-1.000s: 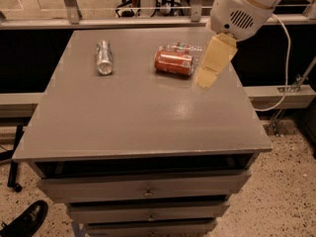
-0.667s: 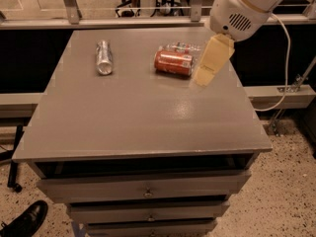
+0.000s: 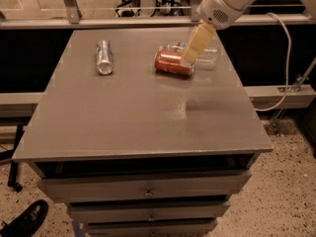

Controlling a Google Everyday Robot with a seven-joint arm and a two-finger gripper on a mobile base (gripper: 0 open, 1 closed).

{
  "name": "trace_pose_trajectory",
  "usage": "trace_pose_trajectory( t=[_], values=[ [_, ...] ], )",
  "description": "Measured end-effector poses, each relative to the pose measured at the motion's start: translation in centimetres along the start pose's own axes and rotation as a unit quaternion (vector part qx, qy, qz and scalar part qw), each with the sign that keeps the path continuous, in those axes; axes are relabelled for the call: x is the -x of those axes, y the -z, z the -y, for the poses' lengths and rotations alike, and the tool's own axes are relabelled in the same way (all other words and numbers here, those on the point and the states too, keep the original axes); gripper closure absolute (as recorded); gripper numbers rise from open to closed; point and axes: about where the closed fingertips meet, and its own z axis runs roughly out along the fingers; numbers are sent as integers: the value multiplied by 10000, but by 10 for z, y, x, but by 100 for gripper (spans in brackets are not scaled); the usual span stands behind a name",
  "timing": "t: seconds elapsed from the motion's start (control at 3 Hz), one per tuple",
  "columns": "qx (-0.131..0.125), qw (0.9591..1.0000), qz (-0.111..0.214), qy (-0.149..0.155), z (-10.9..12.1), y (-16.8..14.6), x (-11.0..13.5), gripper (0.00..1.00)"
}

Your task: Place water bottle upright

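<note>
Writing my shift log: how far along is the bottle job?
Done: nothing yet; the water bottle lies on its side behind the orange soda can, near the far edge of the table. In hand: the gripper hovers at the bottle, over the can. Left: grasping it and standing it upright.

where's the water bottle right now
In the camera view, the water bottle lies on its side at the far right of the table, just behind the orange soda can, with the gripper low over it.
</note>
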Motion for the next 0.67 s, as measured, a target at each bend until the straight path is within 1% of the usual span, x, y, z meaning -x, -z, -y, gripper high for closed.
trace_pose_trajectory(
  t=[0.33,0.67],
  values=[
    [-113,9998,165,-33,49,-36,7,0],
    [-243,9993,269,-30,86,-62,16,0]
  ],
)
